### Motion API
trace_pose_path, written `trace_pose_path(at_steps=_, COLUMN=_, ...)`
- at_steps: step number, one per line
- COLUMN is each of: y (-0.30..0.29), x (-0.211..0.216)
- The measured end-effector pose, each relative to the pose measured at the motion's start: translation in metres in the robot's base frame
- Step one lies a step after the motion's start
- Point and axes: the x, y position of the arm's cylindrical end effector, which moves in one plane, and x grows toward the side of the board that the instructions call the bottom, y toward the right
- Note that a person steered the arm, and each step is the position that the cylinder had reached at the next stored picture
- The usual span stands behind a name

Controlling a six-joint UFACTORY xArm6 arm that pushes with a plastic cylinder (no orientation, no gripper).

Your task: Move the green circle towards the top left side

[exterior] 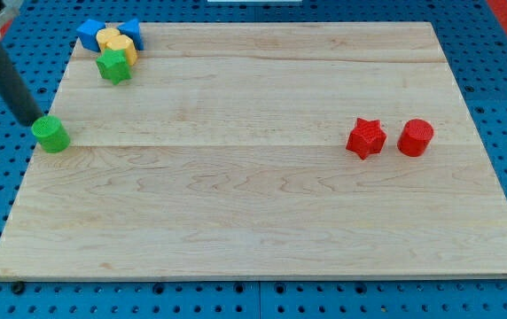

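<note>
The green circle (pixel 50 134) lies at the left edge of the wooden board (pixel 262 204), about halfway up. My tip (pixel 34 120) is at the end of the dark rod coming in from the view's top left and touches the circle's upper left side. A green star (pixel 113 66) lies above it near the top left corner.
A cluster at the top left holds a blue block (pixel 91 34), a second blue block (pixel 132 32), and two yellow blocks (pixel 116 42), right above the green star. A red star (pixel 365 138) and a red circle (pixel 416 137) lie on the right.
</note>
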Motion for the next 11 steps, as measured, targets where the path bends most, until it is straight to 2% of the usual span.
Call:
trace_pose_path(at_steps=1, y=0.022, x=-0.002)
trace_pose_path(at_steps=2, y=-0.006, x=-0.002)
trace_pose_path(at_steps=4, y=-0.005, x=0.055)
trace_pose_path(at_steps=6, y=0.052, x=-0.015)
trace_pose_path(at_steps=7, y=0.057, x=-0.014)
trace_pose_path(at_steps=8, y=-0.005, x=-0.013)
trace_pose_path(at_steps=9, y=0.004, x=0.032)
trace_pose_path(at_steps=11, y=0.084, x=0.029)
